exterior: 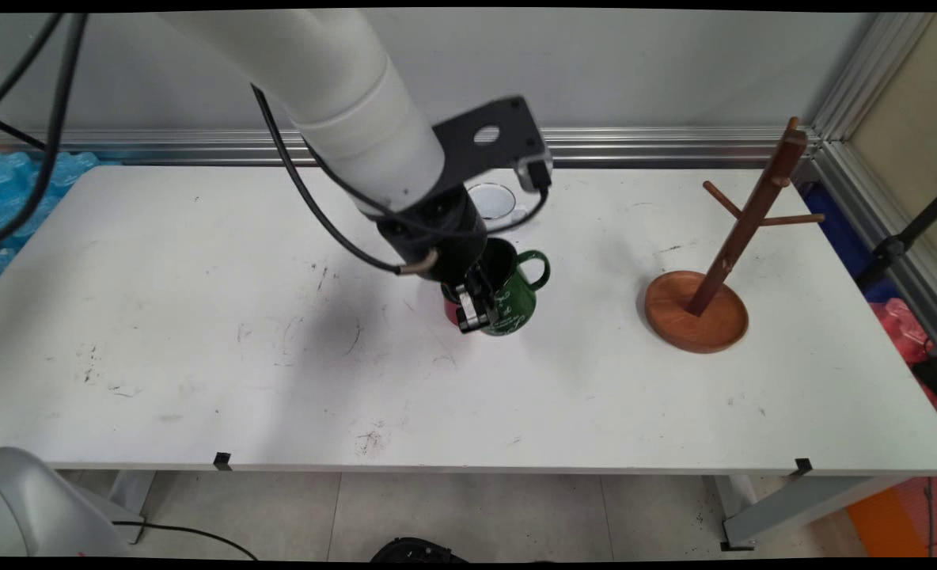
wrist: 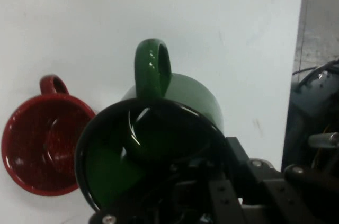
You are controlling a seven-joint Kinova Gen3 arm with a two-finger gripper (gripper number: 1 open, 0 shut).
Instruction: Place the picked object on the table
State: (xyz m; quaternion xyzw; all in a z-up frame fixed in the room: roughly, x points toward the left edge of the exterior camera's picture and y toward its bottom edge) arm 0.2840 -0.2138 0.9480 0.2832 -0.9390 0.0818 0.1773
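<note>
My gripper [exterior: 480,310] is shut on the near wall of a dark green mug [exterior: 517,299], one finger inside the black interior and one outside. The mug's handle [exterior: 538,267] points to the back right. In the hand view the green mug [wrist: 159,128] fills the centre, its handle [wrist: 152,68] at the top, and the gripper [wrist: 186,192] grips its rim at the bottom. A red mug [wrist: 42,139] stands open-side up on the white table [wrist: 238,28] just beside it; in the main view only a sliver of the red mug [exterior: 449,307] shows left of the fingers.
A wooden mug tree [exterior: 741,229] on a round wooden base [exterior: 678,321] stands at the right of the table [exterior: 199,356], its pegs bare. A small white round cup [exterior: 491,201] sits behind the arm near the back edge.
</note>
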